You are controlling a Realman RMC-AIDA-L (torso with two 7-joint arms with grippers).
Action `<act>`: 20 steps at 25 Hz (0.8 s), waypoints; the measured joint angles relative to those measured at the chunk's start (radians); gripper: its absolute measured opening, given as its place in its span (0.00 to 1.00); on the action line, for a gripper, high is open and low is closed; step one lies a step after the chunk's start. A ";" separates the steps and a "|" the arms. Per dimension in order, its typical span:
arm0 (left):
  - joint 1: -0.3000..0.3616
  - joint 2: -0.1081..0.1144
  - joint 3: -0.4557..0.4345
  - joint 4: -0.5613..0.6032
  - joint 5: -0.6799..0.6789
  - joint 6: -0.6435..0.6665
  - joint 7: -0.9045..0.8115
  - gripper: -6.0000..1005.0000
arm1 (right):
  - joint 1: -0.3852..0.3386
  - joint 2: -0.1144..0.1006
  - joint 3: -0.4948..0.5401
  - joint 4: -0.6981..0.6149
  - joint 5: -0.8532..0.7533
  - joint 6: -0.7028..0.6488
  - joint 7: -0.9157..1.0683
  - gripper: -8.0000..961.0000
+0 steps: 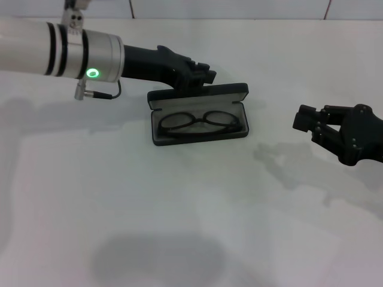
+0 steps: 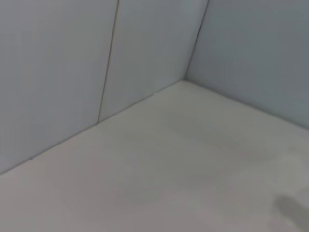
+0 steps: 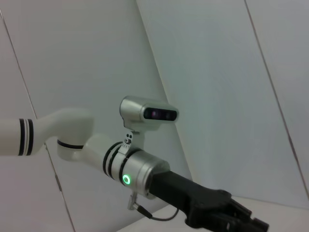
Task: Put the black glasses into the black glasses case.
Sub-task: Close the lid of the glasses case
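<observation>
White table [image 1: 179, 227], bare around the work. Black glasses case [image 1: 198, 113] lies open on it, lid tipped back on the far side, grey lining showing. Left gripper [image 1: 200, 76] at the case's far edge, against the raised lid; whether its fingers are open or closed cannot be told. Right gripper [image 1: 308, 122] well to the right of the case, fingers nearly closed, holding nothing. Black glasses [image 1: 197, 122] lie flat inside the case tray, just on the near side of the left gripper.

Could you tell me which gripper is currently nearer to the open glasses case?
Left. The left gripper sits right behind the raised lid of the glasses case, at its far edge. The right gripper hangs well off to the case's right side, apart from it.
</observation>
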 joint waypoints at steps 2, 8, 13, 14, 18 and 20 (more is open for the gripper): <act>-0.004 -0.011 0.000 -0.001 0.028 -0.022 0.000 0.21 | 0.005 0.000 0.000 0.010 0.002 -0.003 0.000 0.17; -0.007 -0.035 0.000 -0.002 0.057 -0.061 -0.001 0.21 | 0.009 0.001 0.000 0.019 0.005 -0.004 -0.001 0.17; -0.008 -0.050 0.000 -0.002 0.071 -0.082 -0.001 0.21 | 0.010 0.003 0.000 0.019 0.004 -0.002 -0.002 0.17; -0.008 -0.053 0.000 -0.002 0.078 -0.082 -0.001 0.21 | 0.010 0.003 0.000 0.020 0.004 -0.001 -0.003 0.17; -0.008 -0.056 0.000 -0.002 0.100 -0.080 -0.008 0.21 | 0.012 0.003 0.000 0.024 0.003 0.000 -0.003 0.17; -0.009 -0.061 0.000 -0.003 0.136 -0.075 -0.023 0.21 | 0.017 0.003 0.000 0.034 0.005 0.000 -0.005 0.17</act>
